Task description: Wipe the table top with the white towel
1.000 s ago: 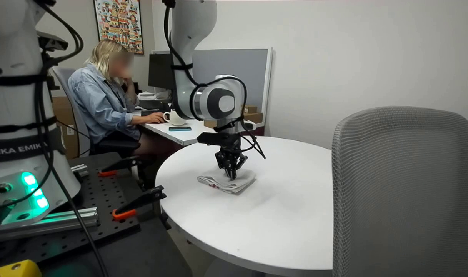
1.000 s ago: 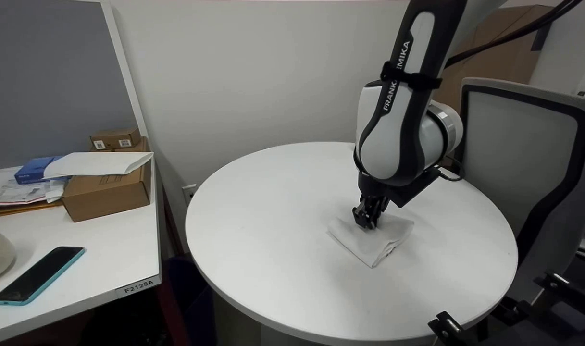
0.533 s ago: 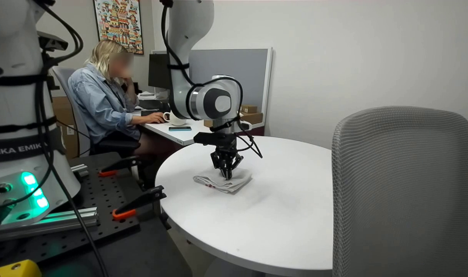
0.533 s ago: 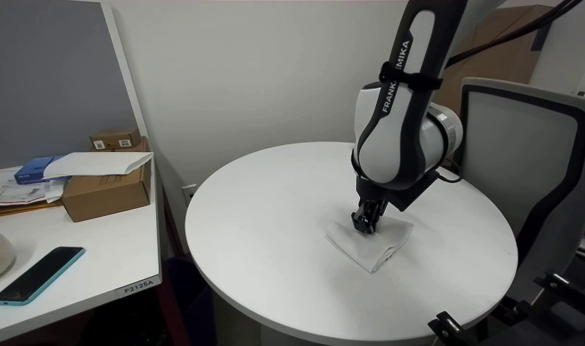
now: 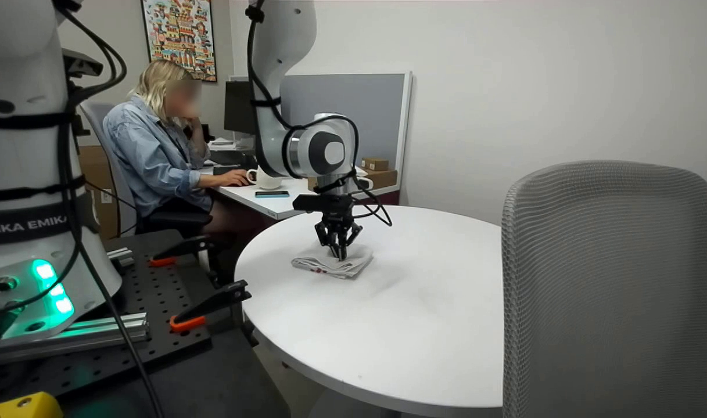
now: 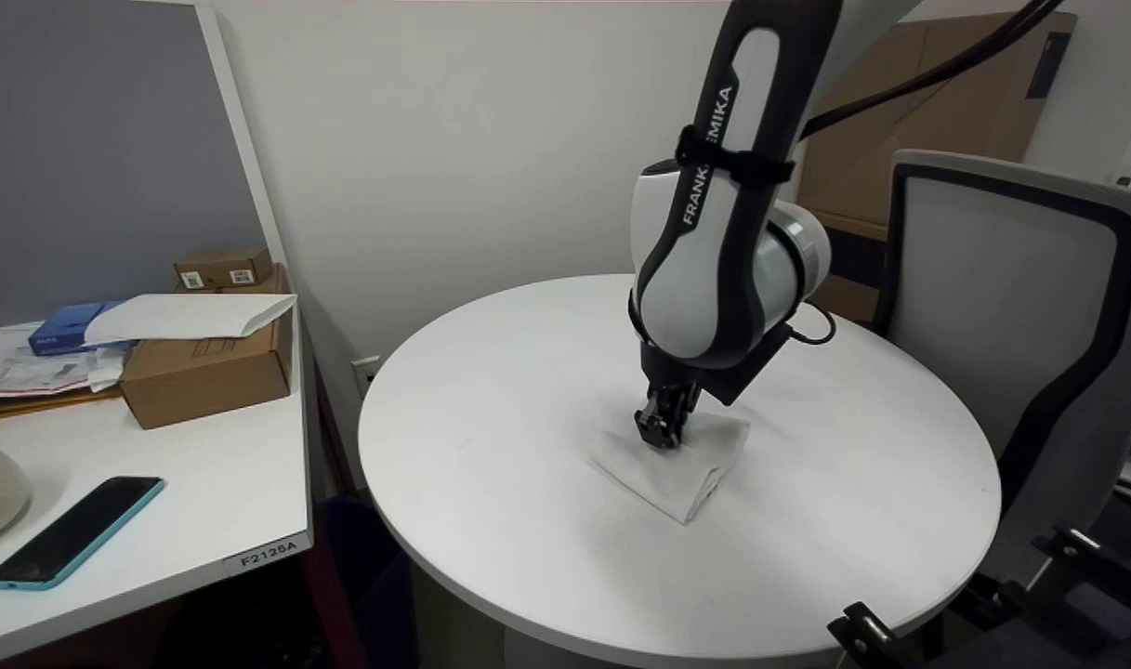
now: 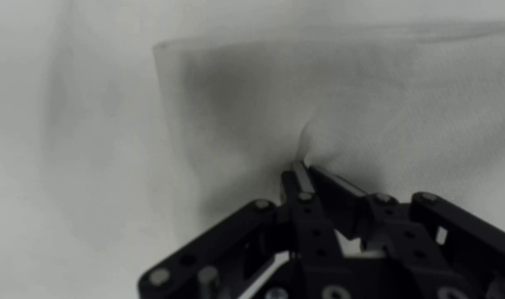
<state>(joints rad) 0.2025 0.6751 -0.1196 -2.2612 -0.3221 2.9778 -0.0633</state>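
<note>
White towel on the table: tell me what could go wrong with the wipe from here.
The gripper seems to pinch only a small crease of the white towel, so the towel may slip free when dragged. The towel is folded, its layers showing at one edge, so friction could open or bunch it. With the gripper this low over the table top, pressing harder might scrape the surface.

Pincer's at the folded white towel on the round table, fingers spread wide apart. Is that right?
Not quite: the pincer has its fingers together at the tips, not spread wide; the wrist view shows it, with a crease in the white towel running to them. The rest is right: the pincer is at that folded towel, on the round table.
</note>
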